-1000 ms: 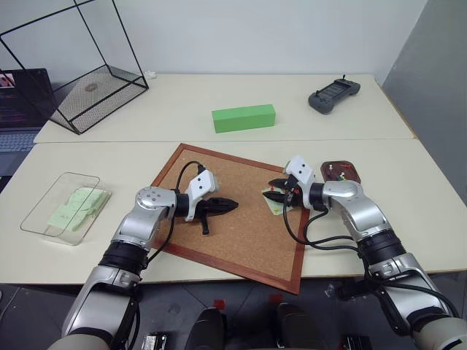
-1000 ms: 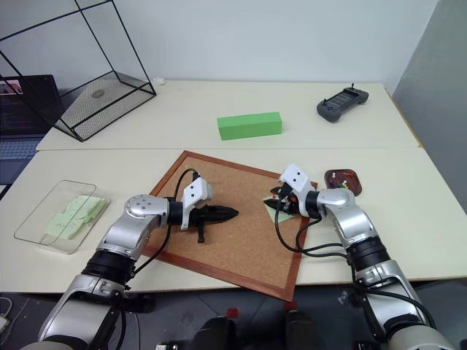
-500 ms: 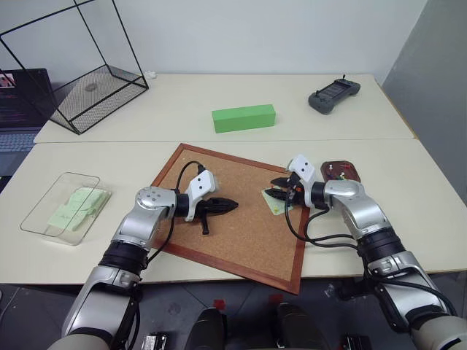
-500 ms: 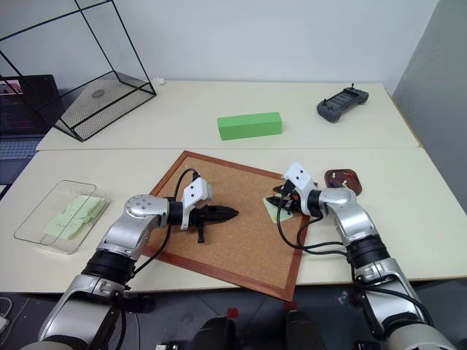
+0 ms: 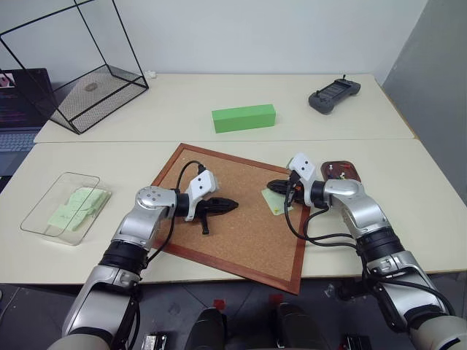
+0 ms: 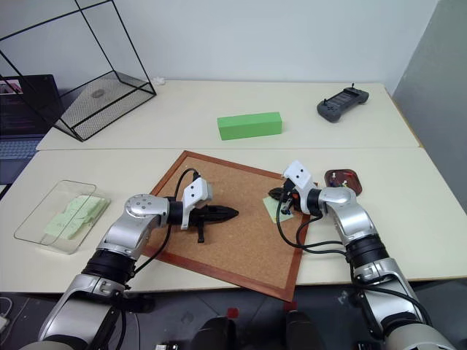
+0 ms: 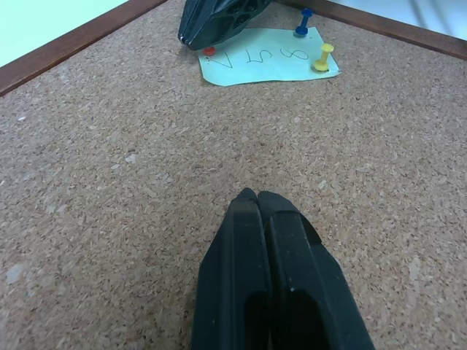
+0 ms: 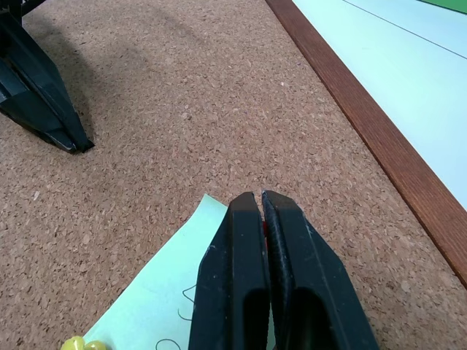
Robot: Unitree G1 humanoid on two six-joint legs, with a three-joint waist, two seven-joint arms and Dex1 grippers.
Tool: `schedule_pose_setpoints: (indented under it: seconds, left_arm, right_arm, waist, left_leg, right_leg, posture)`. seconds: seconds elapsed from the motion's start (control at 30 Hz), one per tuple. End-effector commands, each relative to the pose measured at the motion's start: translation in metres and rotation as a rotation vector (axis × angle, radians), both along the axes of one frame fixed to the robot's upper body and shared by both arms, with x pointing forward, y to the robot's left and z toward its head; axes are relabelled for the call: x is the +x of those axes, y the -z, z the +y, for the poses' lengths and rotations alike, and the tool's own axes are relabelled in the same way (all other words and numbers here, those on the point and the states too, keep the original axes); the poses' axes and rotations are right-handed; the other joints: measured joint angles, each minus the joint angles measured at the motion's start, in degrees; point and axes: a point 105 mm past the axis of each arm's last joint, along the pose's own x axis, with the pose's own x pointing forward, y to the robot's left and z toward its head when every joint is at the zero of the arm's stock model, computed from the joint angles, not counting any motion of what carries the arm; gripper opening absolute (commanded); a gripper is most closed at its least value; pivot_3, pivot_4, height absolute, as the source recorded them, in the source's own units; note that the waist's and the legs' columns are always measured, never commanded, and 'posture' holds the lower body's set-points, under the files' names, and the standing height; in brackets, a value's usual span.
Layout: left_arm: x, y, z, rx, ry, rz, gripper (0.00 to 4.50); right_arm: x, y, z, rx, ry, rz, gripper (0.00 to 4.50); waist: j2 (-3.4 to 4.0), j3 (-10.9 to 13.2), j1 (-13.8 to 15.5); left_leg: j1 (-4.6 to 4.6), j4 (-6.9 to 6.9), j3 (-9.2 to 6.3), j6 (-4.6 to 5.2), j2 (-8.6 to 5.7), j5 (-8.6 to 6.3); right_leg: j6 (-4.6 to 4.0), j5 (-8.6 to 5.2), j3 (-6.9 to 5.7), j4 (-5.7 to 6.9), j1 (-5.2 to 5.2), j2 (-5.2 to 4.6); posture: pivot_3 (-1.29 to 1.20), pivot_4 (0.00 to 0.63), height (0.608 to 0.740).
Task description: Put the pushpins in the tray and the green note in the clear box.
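The pale green note (image 7: 266, 65) lies on the corkboard (image 5: 219, 237), held by a red pushpin (image 7: 209, 51), a blue one (image 7: 301, 14) and a yellow one (image 7: 322, 58). My right gripper (image 5: 271, 187) sits at the note's corner, shut on the red pushpin, and a sliver of red shows between its fingers in the right wrist view. My left gripper (image 5: 232, 205) hovers shut and empty over the board's middle, pointing toward the note. The reddish-brown tray (image 5: 341, 170) sits just right of the board, behind my right arm. The clear box (image 5: 62, 206) lies far left with pale green paper in it.
A bright green block (image 5: 244, 117) lies on the far table. A black wire cage (image 5: 80, 65) stands at the back left beside a laptop (image 5: 18, 109). A dark controller (image 5: 333, 95) rests at the back right.
My right gripper's fingers have closed at the note's corner, around the red pushpin. The left arm has stayed where it was.
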Motion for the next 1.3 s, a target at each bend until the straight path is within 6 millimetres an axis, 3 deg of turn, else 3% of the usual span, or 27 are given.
schedule_pose_setpoints:
  seconds: [0.03, 0.2, 0.63, 0.9, 0.93, 1.03, 1.17, 1.3]
  left_arm:
    - [0.0, 0.003, -0.004, 0.019, 0.01, 0.001, 0.0]
    - [0.001, 0.002, -0.004, 0.012, 0.002, 0.008, 0.0]
    - [0.003, 0.002, -0.006, 0.016, 0.012, 0.014, 0.0]
    - [0.0, 0.005, -0.006, 0.022, 0.019, 0.02, 0.0]
    - [0.0, 0.005, -0.006, 0.022, 0.02, 0.02, 0.0]
    - [0.0, 0.005, -0.008, 0.016, 0.023, 0.027, 0.0]
    - [0.001, 0.005, -0.008, 0.015, 0.024, 0.029, 0.0]
    - [0.001, 0.005, -0.008, 0.02, 0.031, 0.031, 0.0]
  right_arm:
    - [-0.001, -0.031, 0.005, 0.102, -0.034, -0.056, 0.06]
    - [-0.007, -0.044, 0.009, 0.128, -0.066, -0.076, 0.06]
    - [-0.006, -0.044, -0.003, 0.097, -0.024, -0.104, 0.06]
    - [-0.014, -0.064, -0.03, 0.105, 0.04, -0.154, 0.06]
    - [-0.016, -0.066, -0.035, 0.104, 0.051, -0.156, 0.06]
    - [-0.023, -0.074, -0.081, 0.091, 0.201, -0.166, 0.06]
    - [-0.014, -0.07, -0.127, 0.047, 0.406, -0.184, 0.06]
    - [-0.002, -0.061, -0.16, 0.025, 0.572, -0.18, 0.06]
  waist:
    - [0.0, 0.0, 0.0]
    - [0.03, 0.0, 0.0]
    - [0.03, 0.0, 0.0]
    - [0.03, 0.0, 0.1]
    - [0.03, 0.0, 0.0]
    - [0.03, 0.0, 0.2]
    - [0.03, 0.0, 0.2]
    - [0.04, 0.0, 0.1]
  left_leg:
    - [0.0, 0.0, 0.0, 0.0, 0.0, 0.0]
    - [-0.03, 0.0, -0.01, 0.0, 0.01, 0.0]
    - [-0.04, 0.0, -0.08, 0.0, 0.0, 0.0]
    - [-0.09, 0.0, -0.13, 0.0, -0.01, 0.0]
    - [-0.09, 0.0, -0.15, 0.0, -0.01, 0.0]
    - [-0.12, -0.01, -0.23, 0.0, -0.01, 0.0]
    - [-0.16, -0.01, -0.25, 0.0, -0.05, 0.0]
    - [-0.07, 0.0, -0.2, 0.0, -0.07, 0.0]
  right_leg:
    - [0.0, 0.0, 0.0, 0.0, 0.0, 0.0]
    - [0.0, 0.0, -0.01, 0.0, -0.02, 0.0]
    - [0.0, 0.0, -0.12, 0.0, 0.0, -0.03]
    - [0.0, 0.0, -0.17, -0.03, -0.01, -0.04]
    - [0.0, 0.0, -0.18, -0.03, 0.0, -0.05]
    - [0.0, 0.0, -0.27, -0.05, 0.01, -0.05]
    - [-0.01, -0.01, -0.31, -0.07, 0.02, -0.09]
    - [0.0, -0.01, -0.29, -0.05, 0.08, -0.07]
  posture:
    - [0.0, 0.15, 0.74]
    - [0.0, 0.15, 0.74]
    - [0.0, 0.15, 0.74]
    - [0.0, 0.15, 0.74]
    - [0.0, 0.15, 0.74]
    - [0.0, 0.15, 0.74]
    - [0.0, 0.15, 0.74]
    - [0.0, 0.15, 0.74]
